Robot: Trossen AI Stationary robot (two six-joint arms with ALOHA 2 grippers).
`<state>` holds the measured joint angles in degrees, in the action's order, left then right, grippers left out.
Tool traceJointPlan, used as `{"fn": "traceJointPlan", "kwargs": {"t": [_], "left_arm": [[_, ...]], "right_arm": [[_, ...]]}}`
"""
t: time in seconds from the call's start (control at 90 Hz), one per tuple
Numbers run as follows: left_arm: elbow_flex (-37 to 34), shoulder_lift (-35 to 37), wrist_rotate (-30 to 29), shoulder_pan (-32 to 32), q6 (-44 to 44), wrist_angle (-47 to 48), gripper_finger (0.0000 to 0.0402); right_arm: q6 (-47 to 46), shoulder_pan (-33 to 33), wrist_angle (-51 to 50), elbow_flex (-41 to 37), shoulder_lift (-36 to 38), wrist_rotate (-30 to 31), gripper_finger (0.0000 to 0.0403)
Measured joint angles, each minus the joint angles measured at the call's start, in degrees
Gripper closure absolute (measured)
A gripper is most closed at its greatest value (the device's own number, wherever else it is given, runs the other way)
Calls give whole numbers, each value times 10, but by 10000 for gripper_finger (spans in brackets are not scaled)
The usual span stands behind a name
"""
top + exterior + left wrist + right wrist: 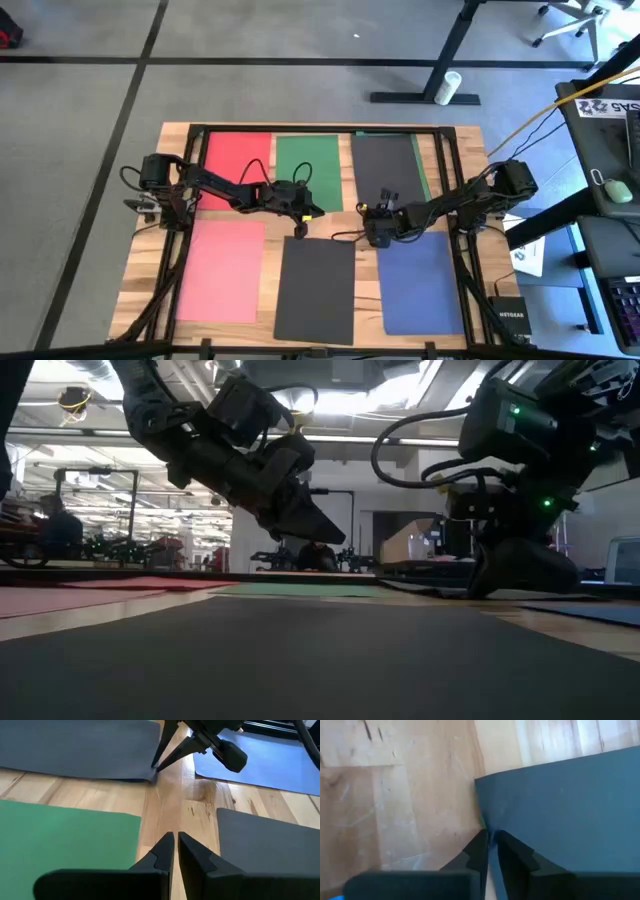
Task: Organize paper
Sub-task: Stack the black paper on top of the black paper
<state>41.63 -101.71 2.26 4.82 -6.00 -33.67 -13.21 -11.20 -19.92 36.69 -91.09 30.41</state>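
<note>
Seven sheets of paper laid flat in two rows on the wooden tabletop [150,265]: red sheet [236,160], green sheet [308,165] and far dark grey sheet [385,165], over a second green sheet, behind; pink sheet [220,270], near dark grey sheet [316,285] and blue sheet [420,285] in front. Left hand [298,230] clenched on nothing, hanging above bare wood between green sheet and near dark grey sheet. Right hand [386,193] down at the near corner of the far dark grey sheet, fingers [480,851] pinched on its edge.

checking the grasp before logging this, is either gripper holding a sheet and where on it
The right gripper pinches the dark grey sheet at its corner, by the edge. The left gripper holds nothing, its fingers nearly together over bare wood.
</note>
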Motion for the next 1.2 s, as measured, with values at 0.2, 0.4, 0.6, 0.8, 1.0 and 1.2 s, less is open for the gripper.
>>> {"fn": "traceJointPlan", "kwargs": {"t": [0.2, 0.4, 0.6, 0.8, 1.0, 1.2], "left_arm": [[0, 0, 0, 0, 0, 0, 393], [0, 0, 0, 0, 0, 0, 393], [0, 0, 0, -2, 0, 0, 393], [0, 0, 0, -6, 0, 0, 393], [0, 0, 0, -7, 0, 1, 393], [0, 0, 0, -7, 0, 0, 393]], "right_arm": [[0, 0, 0, 0, 0, 0, 401], [0, 0, -26, 26, 0, -13, 402], [2, 0, -72, 72, 0, -34, 402], [1, 1, -77, 78, 1, -56, 402], [0, 1, -73, 78, 1, -54, 397], [0, 1, -72, 78, 1, -50, 345]]}}
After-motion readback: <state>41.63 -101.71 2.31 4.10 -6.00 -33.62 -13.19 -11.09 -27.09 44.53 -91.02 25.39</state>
